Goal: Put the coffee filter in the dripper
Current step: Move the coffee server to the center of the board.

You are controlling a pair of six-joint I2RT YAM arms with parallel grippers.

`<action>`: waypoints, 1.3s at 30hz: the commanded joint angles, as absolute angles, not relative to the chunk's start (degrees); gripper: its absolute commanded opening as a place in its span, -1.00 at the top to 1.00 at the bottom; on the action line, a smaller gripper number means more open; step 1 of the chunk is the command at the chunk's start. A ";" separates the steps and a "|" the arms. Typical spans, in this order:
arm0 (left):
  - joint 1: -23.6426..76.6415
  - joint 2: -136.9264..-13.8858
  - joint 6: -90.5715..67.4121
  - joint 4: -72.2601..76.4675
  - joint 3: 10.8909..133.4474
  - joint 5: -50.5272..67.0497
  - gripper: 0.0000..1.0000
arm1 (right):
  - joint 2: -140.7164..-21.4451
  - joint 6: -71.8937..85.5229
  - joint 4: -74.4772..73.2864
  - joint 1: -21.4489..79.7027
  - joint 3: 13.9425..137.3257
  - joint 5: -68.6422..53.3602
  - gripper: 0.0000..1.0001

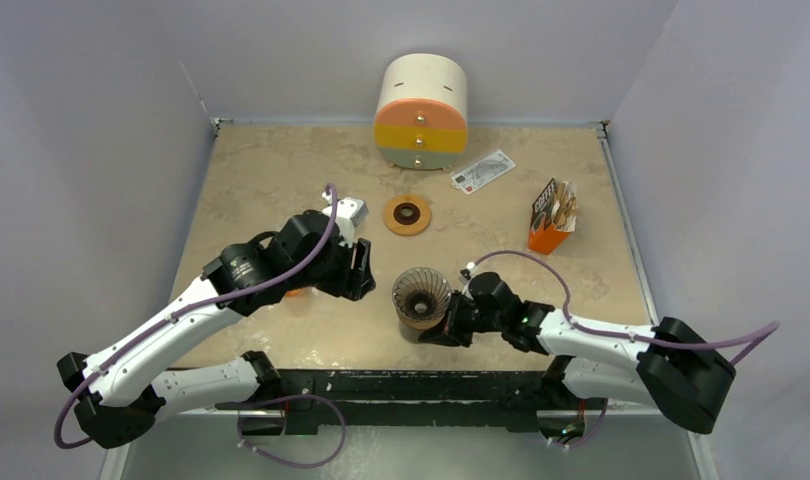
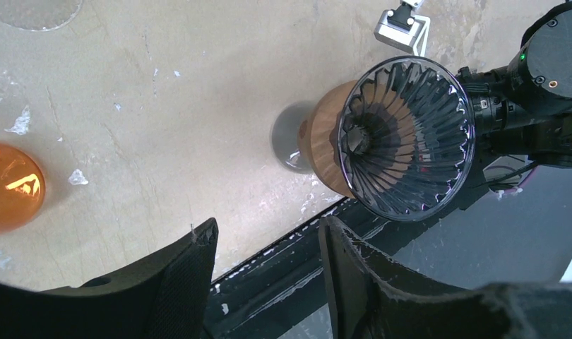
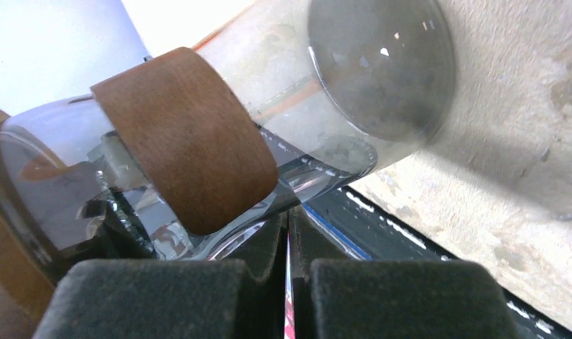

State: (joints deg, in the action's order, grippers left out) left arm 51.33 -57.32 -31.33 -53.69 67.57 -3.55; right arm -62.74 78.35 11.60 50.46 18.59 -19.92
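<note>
Nothing of the task is done yet: the dripper [image 1: 421, 296] stands near the front edge of the desk [image 1: 281, 170], its ribbed glass cone bare. The coffee filter [image 1: 561, 205] is, I judge, among the brown papers standing in an orange carton [image 1: 545, 238] behind and to the right of the dripper, well apart from it. The left end effector [image 2: 265, 244] hovers just left of the dripper, fingers spread and holding nothing, held high over the desk. The right end effector [image 3: 289, 236], pressed together, lies low beside the dripper's glass base on its right; whether it touches is unclear.
</note>
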 commanded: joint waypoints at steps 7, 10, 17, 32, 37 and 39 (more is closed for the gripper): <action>51.05 -55.59 -29.62 -52.62 69.13 -5.82 -0.06 | -75.10 80.23 26.11 50.04 23.41 -13.68 1.00; 51.02 -55.44 -29.53 -52.73 69.51 -6.12 -0.06 | -80.17 79.19 29.41 49.89 25.48 -13.74 1.00; 50.98 -54.29 -29.70 -52.48 69.26 -7.04 -0.06 | -85.24 77.45 31.94 49.07 27.72 -15.09 1.00; 51.01 -53.46 -20.55 -48.48 72.33 -17.21 -0.09 | -60.81 51.71 -22.93 46.94 46.33 3.04 1.00; 51.03 -53.09 -16.54 -45.37 71.96 -20.39 -0.10 | -58.92 43.88 -34.56 46.14 56.01 15.43 0.86; 51.00 -53.00 -15.20 -44.36 71.66 -20.83 -0.10 | -59.12 41.21 -36.57 45.48 58.67 18.27 0.81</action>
State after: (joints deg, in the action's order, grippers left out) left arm 51.33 -53.89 -20.12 -49.19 70.00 -17.26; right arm -59.48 50.26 -24.56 46.50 52.86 6.68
